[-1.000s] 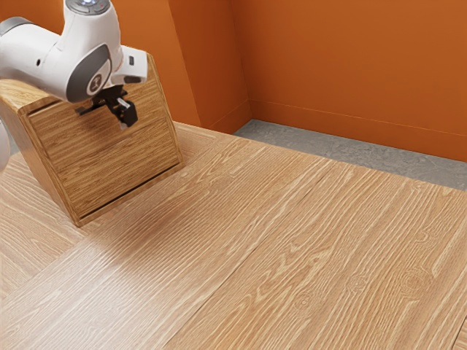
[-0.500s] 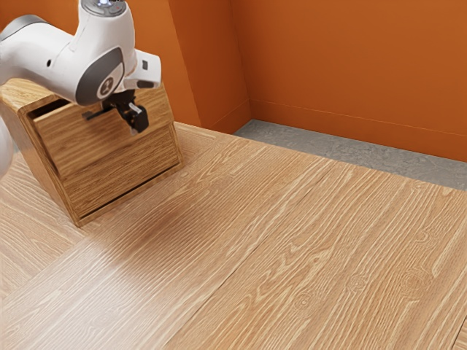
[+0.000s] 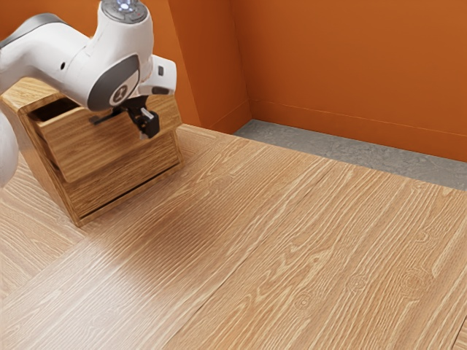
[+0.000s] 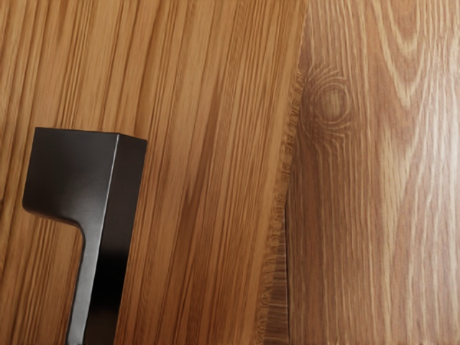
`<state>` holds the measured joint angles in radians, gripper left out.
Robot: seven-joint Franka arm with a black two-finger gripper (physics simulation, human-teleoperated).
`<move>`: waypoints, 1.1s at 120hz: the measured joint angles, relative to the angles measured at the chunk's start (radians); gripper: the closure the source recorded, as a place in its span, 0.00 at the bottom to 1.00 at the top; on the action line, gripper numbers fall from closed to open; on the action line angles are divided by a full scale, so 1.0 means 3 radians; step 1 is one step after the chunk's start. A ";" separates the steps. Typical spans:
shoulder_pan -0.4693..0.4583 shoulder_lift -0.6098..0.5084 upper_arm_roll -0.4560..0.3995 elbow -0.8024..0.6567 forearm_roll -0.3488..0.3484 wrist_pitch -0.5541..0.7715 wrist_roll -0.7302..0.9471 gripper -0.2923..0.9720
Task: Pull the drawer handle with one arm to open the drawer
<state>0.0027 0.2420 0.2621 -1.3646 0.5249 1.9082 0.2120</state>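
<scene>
We take the cabinet (image 3: 109, 182) as our mark: a wooden box on the table (image 3: 292, 240), with the orange wall (image 3: 350, 58) behind it. The drawer (image 3: 84, 142) is the cabinet's upper one, and it stands partly out of the cabinet's front. A dark gap shows behind its front panel, just under the cabinet's top edge. The cabinet's lower front panel lies further back than the drawer's front.

The handle (image 3: 108, 117) is a thin dark bar lying across the upper part of the drawer's front, so it too stands out from the cabinet. Our gripper (image 3: 149, 125) hangs before the cabinet at the end of the handle that lies toward the exterior view's right, black against the wood. Our white arm (image 3: 80, 62) reaches over the cabinet's top and hides its upper corner. Whether the gripper is clamped on the handle or spread beside it, we cannot tell — the black parts run together there.

From the wrist we see the handle close by as a black bar with a squared, bent end, standing off the striped wood of the drawer's front and running under our hand. Past the drawer's lower edge lies the paler table, with a knot in its grain. The table stretches away from the cabinet to a strip of grey floor (image 3: 365, 153) at the foot of the wall.
</scene>
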 joint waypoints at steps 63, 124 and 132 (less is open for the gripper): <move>-0.0675 -0.0131 0.0524 -0.0253 0.0028 0.0027 -0.0160 0.23; -0.1488 -0.0236 0.1020 -0.0450 0.0169 0.0002 -0.0349 0.24; -0.1578 -0.0232 0.1072 -0.0467 0.0180 -0.0004 -0.0373 0.23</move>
<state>-0.4708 0.1725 0.5837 -1.5046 0.5788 1.9070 0.1002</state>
